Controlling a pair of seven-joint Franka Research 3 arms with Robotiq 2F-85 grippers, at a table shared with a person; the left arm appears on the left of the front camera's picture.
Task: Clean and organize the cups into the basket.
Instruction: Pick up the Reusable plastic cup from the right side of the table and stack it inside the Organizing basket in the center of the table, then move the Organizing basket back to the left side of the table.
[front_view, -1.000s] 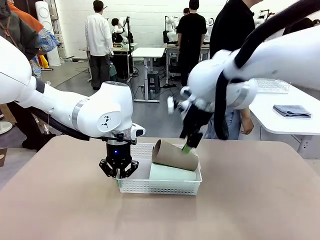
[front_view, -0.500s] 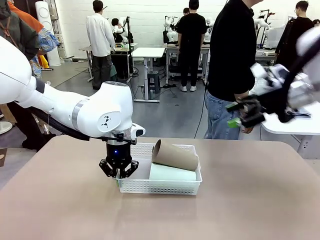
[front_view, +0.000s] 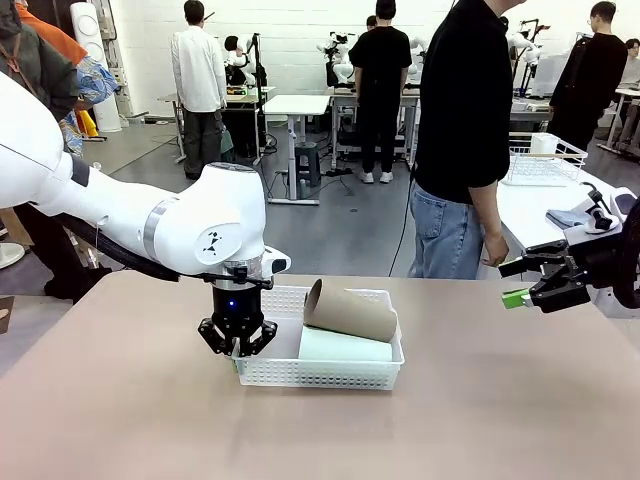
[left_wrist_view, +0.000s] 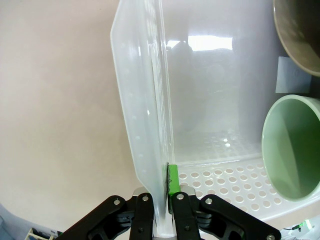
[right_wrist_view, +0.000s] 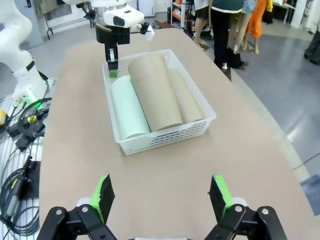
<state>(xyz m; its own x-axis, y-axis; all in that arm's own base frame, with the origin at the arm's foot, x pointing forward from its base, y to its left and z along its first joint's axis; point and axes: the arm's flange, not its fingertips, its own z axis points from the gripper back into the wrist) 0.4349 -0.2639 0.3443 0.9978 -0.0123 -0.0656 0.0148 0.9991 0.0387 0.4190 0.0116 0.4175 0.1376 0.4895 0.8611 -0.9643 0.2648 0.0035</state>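
Observation:
The white lattice basket (front_view: 320, 374) sits mid-table. In it lie a mint green cup (front_view: 345, 346) and a tan cup (front_view: 350, 311) that rests tilted on top. The right wrist view shows the mint cup (right_wrist_view: 127, 107) beside two tan cups (right_wrist_view: 155, 92) (right_wrist_view: 187, 103) lying side by side. My left gripper (front_view: 237, 342) is shut on the basket's left end wall (left_wrist_view: 140, 125), which is pinched between its green pads (left_wrist_view: 173, 181). The mint cup's mouth (left_wrist_view: 292, 150) faces that end. My right gripper (front_view: 527, 284) hangs open and empty above the table's right edge, well clear of the basket (right_wrist_view: 165, 136).
A person in black stands at the far side of the table, behind the basket. A second white table at the right carries a wire rack (front_view: 540, 160) and a grey cloth (front_view: 572, 216). Bare tabletop lies in front and to both sides.
My right arm has drawn back from over the basket to the table's right edge, its gripper open and empty. The tan cup stays tilted in the basket. The left gripper has not moved.

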